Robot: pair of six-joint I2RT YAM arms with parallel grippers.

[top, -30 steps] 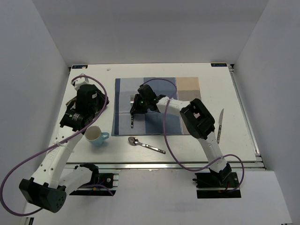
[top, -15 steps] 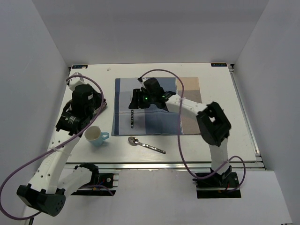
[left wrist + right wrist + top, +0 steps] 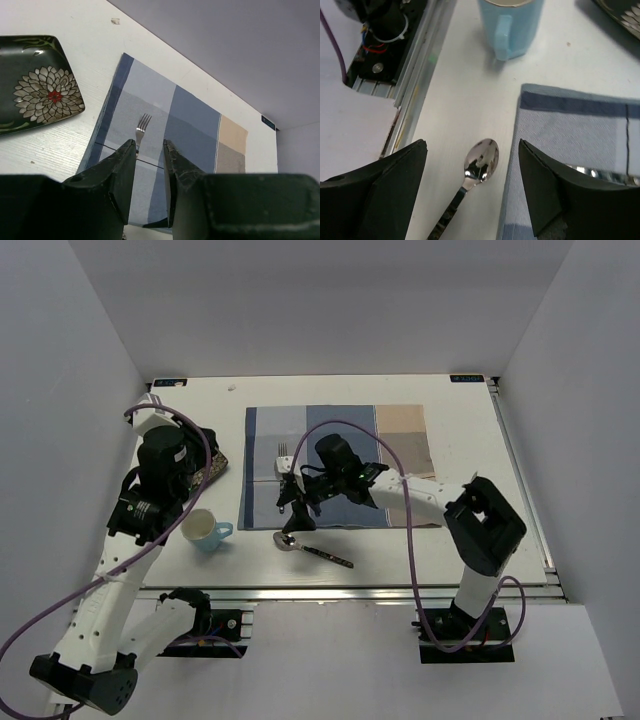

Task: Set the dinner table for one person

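Counter point(image 3: 470, 440) with checked placemat point(image 3: 340, 430), both pincers released.
White counter spans the scene, silver rail nearest the arm bases; placemat lies mid-counter, dark flowered plate point(image 3: 40, 95) and blue cup point(image 3: 205, 530) left of it. Right pincer point(image 3: 472, 147) gapes over the spoon point(image 3: 481, 160) just off the placemat's near-left corner; left pincer point(image 3: 149, 147), narrowly parted, grips nothing. Fork point(image 3: 142, 125) rests on the placemat.

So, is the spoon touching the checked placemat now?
Apart. The right wrist view shows a strip of bare white dinner table between the bowl of the spoon and the near edge of the placemat.
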